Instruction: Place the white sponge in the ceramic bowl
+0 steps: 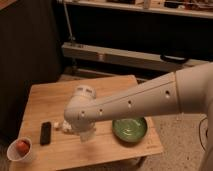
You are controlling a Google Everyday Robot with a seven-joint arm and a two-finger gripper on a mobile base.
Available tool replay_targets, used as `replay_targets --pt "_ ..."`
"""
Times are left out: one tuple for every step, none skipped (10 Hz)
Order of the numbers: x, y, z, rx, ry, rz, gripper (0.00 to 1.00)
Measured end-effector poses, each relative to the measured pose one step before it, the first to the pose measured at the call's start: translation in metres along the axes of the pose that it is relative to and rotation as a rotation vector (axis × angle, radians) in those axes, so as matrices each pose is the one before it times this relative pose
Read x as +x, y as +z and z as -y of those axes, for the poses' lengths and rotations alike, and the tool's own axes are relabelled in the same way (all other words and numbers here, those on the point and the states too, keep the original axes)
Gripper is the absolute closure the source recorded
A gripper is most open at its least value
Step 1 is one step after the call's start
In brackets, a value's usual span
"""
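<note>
No text, label, brand, number or sign readable anywhere.
Small black flat rectangular object (45, 133) on light wooden desk (50, 95): face plain dark.
Glossy green ceramic bowl (129, 130) near desk's right front corner: plain glaze.
White robot arm (135, 100): row of small dark dots only.
Claw (86, 135): high over desk, left of bowl, right of black object, tucked under arm's rounded wrist housing.

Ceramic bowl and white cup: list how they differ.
The ceramic bowl is green, wide and shallow; the white cup is smaller and deeper. The bowl looks empty; the cup holds a red thing. The gripper hangs high over the wooden table between them, nearer the bowl. Both are round and upright on it.
</note>
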Motion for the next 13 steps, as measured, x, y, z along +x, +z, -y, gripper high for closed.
replay_targets --pt "0.01519 -0.00737 -0.00256 0.01661 -0.00009 0.02087 0.92" --pt "0.01443 -0.00632 -0.00377 0.00904 0.01122 0.00953 0.95" --pt "0.00623 -0.00293 -0.01679 -0.00696 0.02718 -0.00485 1.00" --pt "-0.00190 0.00127 -0.00772 -0.00236 0.00364 -0.00155 1.00" --pt "-0.00507 0.00362 -0.00424 0.00366 -0.01558 0.00020 1.00" --pt "-0.00658 0.00723 -0.00188 0.00864 -0.00152 0.00242 1.00" --pt "0.00116 0.00480 0.00208 0.00579 0.00499 -0.00030 1.00" --pt "0.00407 0.00030 0.00226 0.00508 0.00304 -0.00183 1.00" --pt "0.00836 -0.00494 -0.00752 -0.00205 0.01861 -0.00691 1.00" --pt "0.00520 -0.00295 -0.00925 -0.00188 -0.00068 0.00010 1.00" --pt "0.00344 0.00014 -0.00318 0.00210 -0.00423 0.00074 1.00" --pt "0.00100 0.00102 0.00023 0.00193 -0.00573 0.00118 1.00" --pt "-0.00363 0.00334 -0.00007 0.00578 0.00186 -0.00182 1.00"
